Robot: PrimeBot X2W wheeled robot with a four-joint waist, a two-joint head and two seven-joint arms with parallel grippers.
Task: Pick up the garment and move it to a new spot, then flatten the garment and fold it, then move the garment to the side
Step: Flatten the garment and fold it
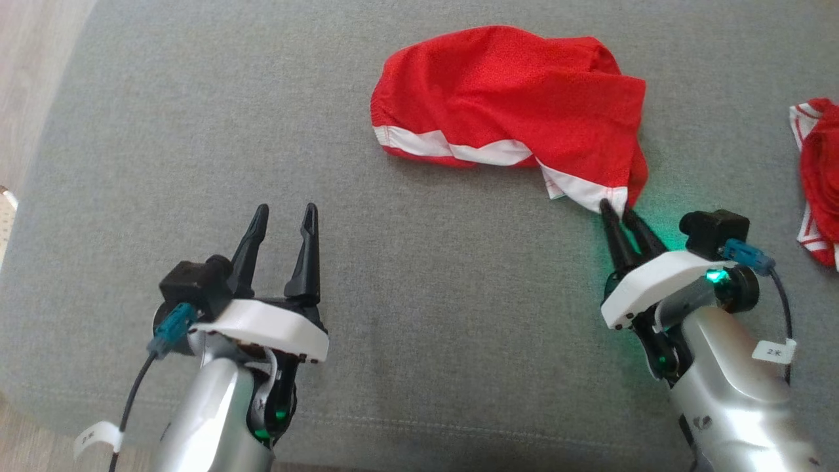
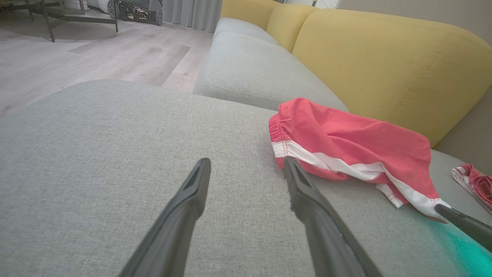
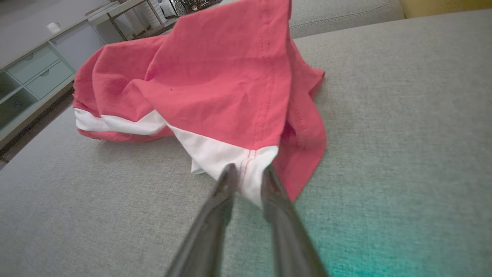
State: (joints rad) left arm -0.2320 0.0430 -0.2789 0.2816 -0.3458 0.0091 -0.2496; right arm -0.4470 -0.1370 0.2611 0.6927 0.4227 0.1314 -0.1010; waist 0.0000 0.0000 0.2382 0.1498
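Note:
The garment point(image 1: 511, 98), red shorts with a white hem band, lies crumpled on the grey seat cushion point(image 1: 419, 308) at the far middle. My right gripper point(image 1: 619, 208) sits at its near right corner. In the right wrist view the two fingers of that gripper point(image 3: 248, 173) are closing on the white hem of the garment point(image 3: 215, 77), which rises slightly from the cushion there. My left gripper point(image 1: 285, 213) hovers open over bare cushion at the lower left, a good way from the cloth. The left wrist view has the left gripper point(image 2: 248, 163) well away from the garment point(image 2: 346, 142).
A second red and white cloth point(image 1: 819, 177) lies at the cushion's right edge. Yellow backrests point(image 2: 384, 57) stand behind the seat. Wooden floor point(image 2: 77, 50) lies past the cushion's left side, and a pale cabinet point(image 3: 34, 73) stands across the room.

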